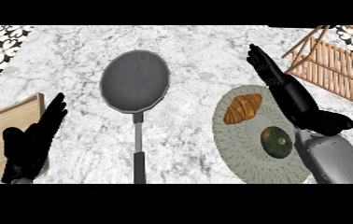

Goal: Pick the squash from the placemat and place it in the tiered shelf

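— Our right hand (286,85), fingers straight and spread, hangs between the tiered shelf (324,59) and placemat (241,148), holding nothing.

— We find the squash (276,141) on that placemat, beside a croissant (243,108); our left hand (31,141) rests open.

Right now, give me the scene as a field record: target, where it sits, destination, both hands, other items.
target: squash, dark green, not held
sits on: round placemat, slightly right of its centre
beside it: croissant on the same placemat
destination: wooden tiered shelf, upper right
right hand: open, fingers straight, above the placemat's right side
left hand: open, resting at lower left
other: frying pan at centre; wooden board at left edge
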